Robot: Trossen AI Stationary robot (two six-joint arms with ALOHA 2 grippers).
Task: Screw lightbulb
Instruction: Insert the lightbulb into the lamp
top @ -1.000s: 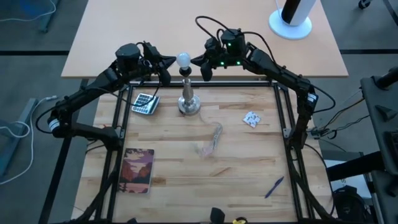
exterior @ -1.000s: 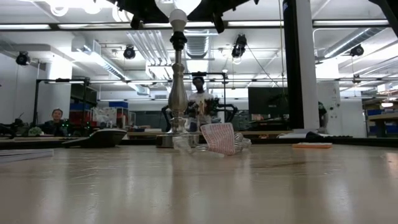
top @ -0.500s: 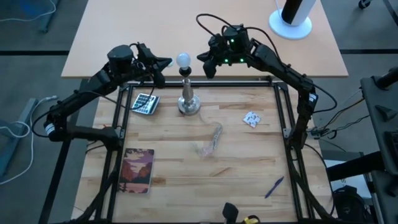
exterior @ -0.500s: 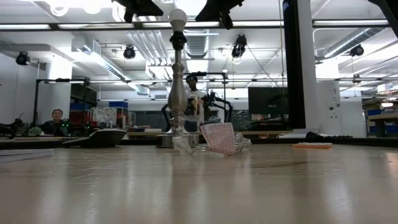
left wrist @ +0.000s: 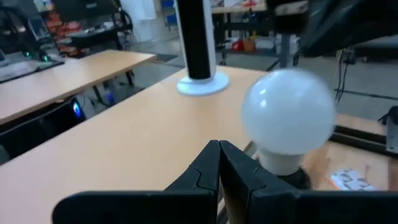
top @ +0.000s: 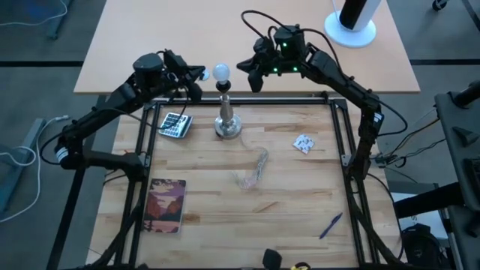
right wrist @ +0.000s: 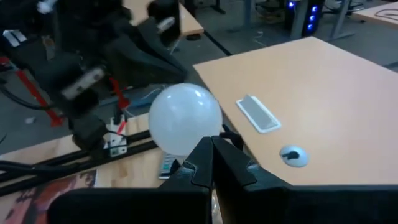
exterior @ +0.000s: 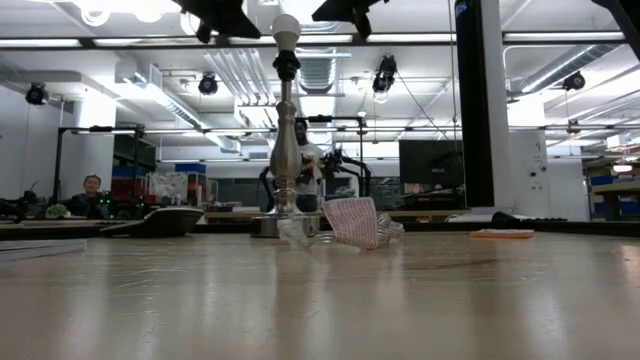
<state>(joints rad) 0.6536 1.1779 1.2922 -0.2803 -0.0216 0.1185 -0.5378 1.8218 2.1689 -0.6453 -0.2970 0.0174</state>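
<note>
The white lightbulb (top: 220, 72) sits upright in the black socket on top of the silver lamp stand (top: 227, 124), at the far middle of the table. In the low view the lightbulb (exterior: 286, 30) crowns the stand (exterior: 285, 150). My left gripper (top: 200, 75) hangs shut just left of the bulb, at bulb height. My right gripper (top: 244, 69) hangs shut just right of it. The left wrist view has the bulb (left wrist: 287, 118) beside that gripper's shut fingertips (left wrist: 219, 146). The right wrist view has the bulb (right wrist: 185, 118) just beyond its own shut fingertips (right wrist: 211, 142).
On the table lie a calculator (top: 174, 124) at the far left, a picture book (top: 166, 205) near left, a clear plastic wrapper (top: 255, 169) in the middle, a small white packet (top: 303, 143) at right and a blue pen (top: 330, 225) near right. A round white base (top: 351, 28) stands beyond.
My right gripper has risen and drawn back a little from the bulb toward the far right, staying shut. My left gripper has tipped upward slightly, still shut. The bulb and stand have stayed where they were.
</note>
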